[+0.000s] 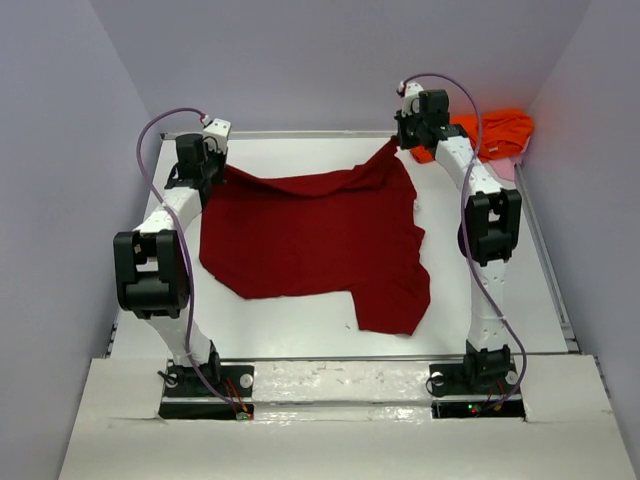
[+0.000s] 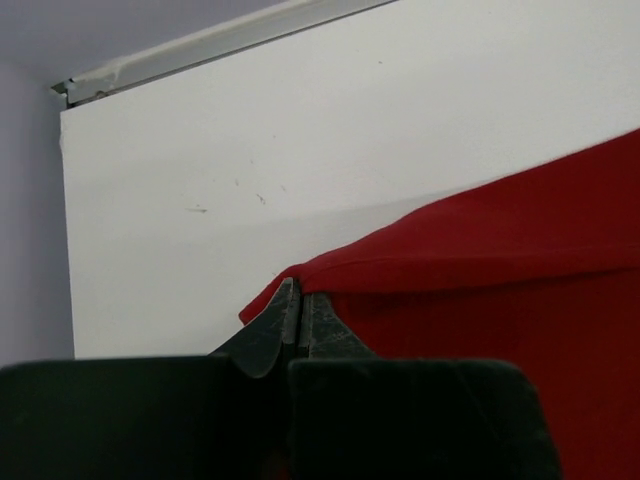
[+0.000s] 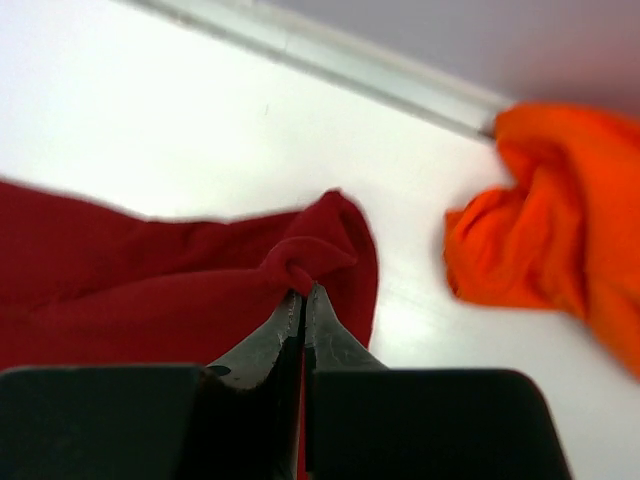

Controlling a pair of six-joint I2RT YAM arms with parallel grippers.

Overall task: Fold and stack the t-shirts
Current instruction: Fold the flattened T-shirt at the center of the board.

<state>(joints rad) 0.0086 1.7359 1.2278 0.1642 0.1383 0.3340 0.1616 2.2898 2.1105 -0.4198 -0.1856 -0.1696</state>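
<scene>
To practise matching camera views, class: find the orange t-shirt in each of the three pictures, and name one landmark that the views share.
Top external: the orange t-shirt lies crumpled at the upper right of the picture.
Left wrist: not in it.
Right wrist: along the right side, apart from the red t-shirt.
Shared landmark: the red t-shirt, seen in all three views.

Centre t-shirt (image 1: 310,240): spread on the table (image 1: 300,345) between the two arms, far edge lifted.
Left gripper (image 2: 300,305): at that shirt's far left corner, clamped on its edge.
Right gripper (image 3: 303,300): at its far right corner, clamped on cloth.
Corner t-shirt (image 1: 500,135): heaped in the table's far right corner, beyond the right gripper, apart from the first.
</scene>
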